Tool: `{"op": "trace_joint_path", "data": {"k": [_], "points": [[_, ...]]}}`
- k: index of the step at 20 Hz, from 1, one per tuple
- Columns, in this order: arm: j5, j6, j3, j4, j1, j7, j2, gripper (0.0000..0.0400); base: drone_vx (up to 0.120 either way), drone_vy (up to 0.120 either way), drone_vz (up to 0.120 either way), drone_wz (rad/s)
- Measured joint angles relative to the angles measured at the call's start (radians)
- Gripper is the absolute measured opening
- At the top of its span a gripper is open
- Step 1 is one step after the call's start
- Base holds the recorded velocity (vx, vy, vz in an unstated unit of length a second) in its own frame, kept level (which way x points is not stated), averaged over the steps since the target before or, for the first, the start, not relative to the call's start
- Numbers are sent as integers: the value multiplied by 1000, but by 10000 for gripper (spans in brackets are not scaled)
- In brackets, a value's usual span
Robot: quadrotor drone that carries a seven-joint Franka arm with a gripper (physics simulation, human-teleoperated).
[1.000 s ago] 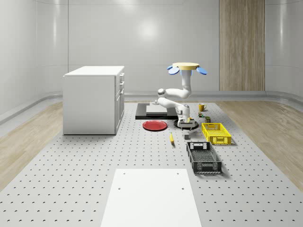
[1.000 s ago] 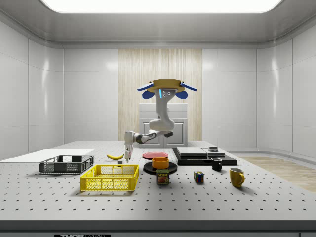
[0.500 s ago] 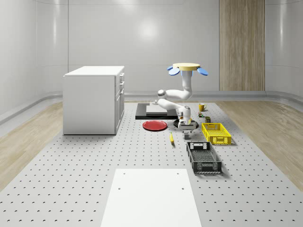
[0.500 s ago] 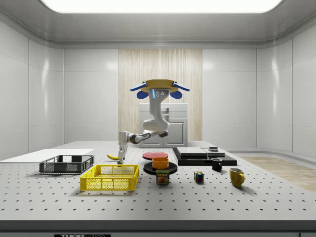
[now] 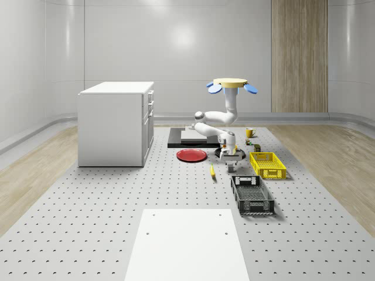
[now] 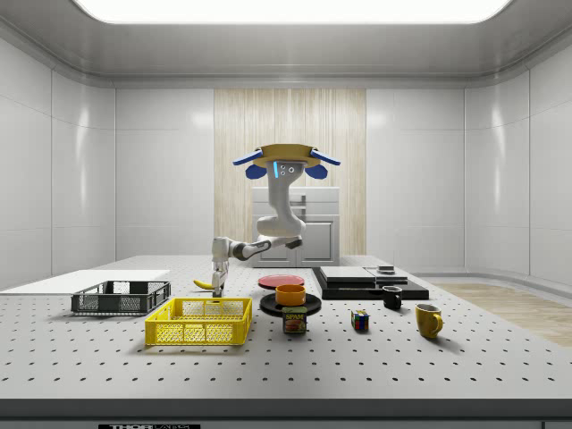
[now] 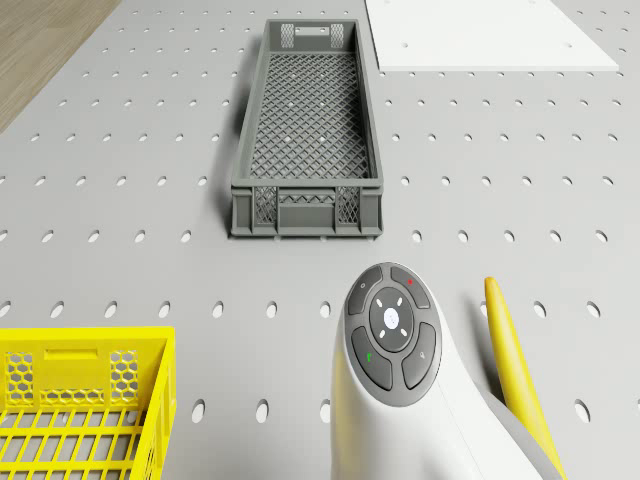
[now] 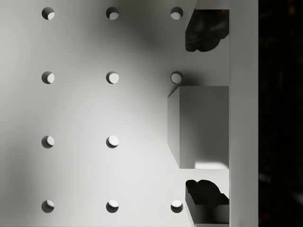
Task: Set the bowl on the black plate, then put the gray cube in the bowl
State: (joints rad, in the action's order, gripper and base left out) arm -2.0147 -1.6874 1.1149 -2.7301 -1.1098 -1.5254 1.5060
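Jaws: spread wide, one finger [image 8: 207, 29] on each side of the gray cube [image 8: 199, 126], gripping nothing.
Gripper [image 5: 231, 164]: points straight down, low over the table [image 5: 88, 222], between the banana [image 5: 212, 170] and the yellow basket [image 5: 268, 164].
Cube: sits on the table directly under the gripper.
Bowl [image 6: 290, 294]: orange, resting on the black plate [image 6: 290, 307], just behind the can [image 6: 294, 320] in the side view.
Drone [image 6: 286, 161]: hovers above the table, arm bent down toward the side view's left.
Gray crate [image 7: 306, 130]: near the white board [image 7: 480, 35].

Whole-scene camera high, distant, side camera table-level, both sharing drone [image 5: 229, 84], wrist camera close above table [image 8: 94, 113]
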Motion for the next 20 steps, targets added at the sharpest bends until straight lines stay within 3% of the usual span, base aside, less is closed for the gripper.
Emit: {"op": "trace_joint_path", "data": {"k": [9, 20], "points": [[-22, -19, -26, 23, 11, 27, -1, 400, 0, 0, 0, 0], [-15, -10, -13, 66, -42, 14, -26, 400, 0, 0, 0, 0]]}}
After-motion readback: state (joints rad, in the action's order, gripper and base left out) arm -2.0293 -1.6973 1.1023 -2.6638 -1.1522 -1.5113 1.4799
